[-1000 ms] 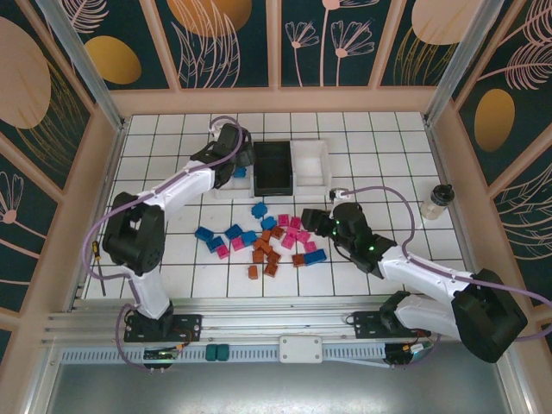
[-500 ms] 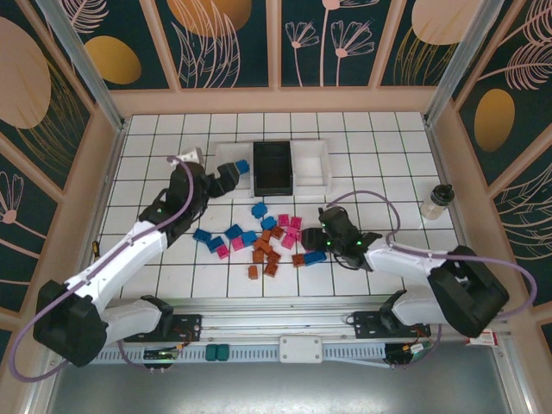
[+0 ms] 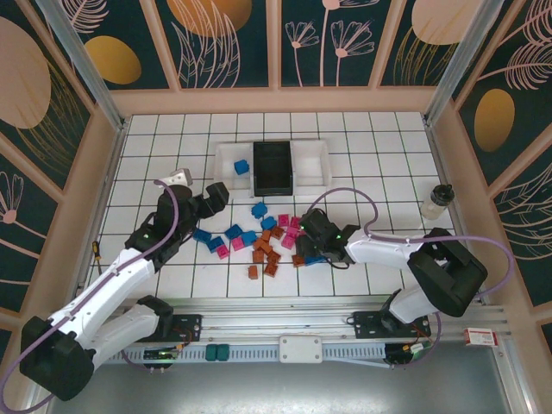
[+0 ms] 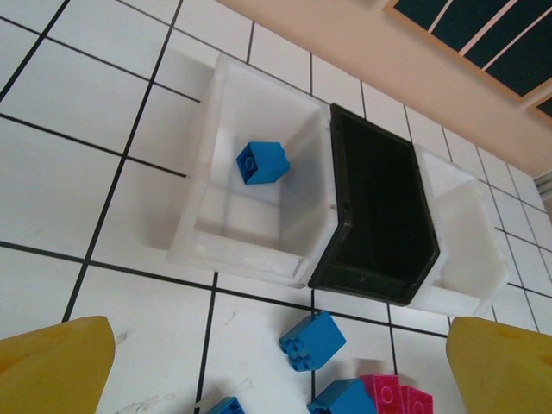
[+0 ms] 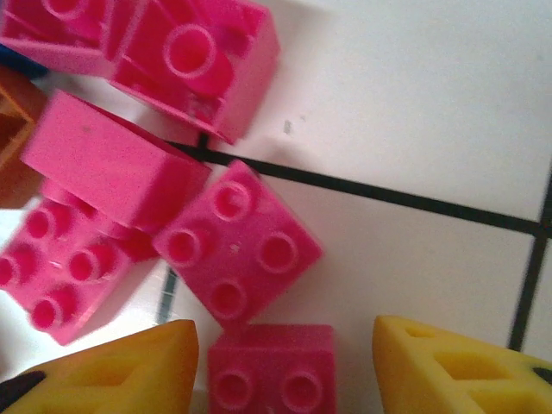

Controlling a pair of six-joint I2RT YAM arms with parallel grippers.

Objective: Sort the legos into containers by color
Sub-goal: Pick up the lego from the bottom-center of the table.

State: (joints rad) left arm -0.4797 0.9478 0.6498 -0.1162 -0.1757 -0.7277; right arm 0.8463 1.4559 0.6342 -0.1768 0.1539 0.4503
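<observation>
Enclosing white tiled table (image 3: 379,138), floral wall panels (image 3: 224,43)

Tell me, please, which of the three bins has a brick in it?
The left white bin: one blue brick lies inside; the black bin and right bin look empty.

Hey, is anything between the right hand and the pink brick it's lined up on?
Nothing visible does. In the right wrist view the pink brick sits in the gap between the right hand's fingers, a sliver of tile showing on each side. A second pink brick crowds its far edge, touching or nearly, just outside the gap.
</observation>
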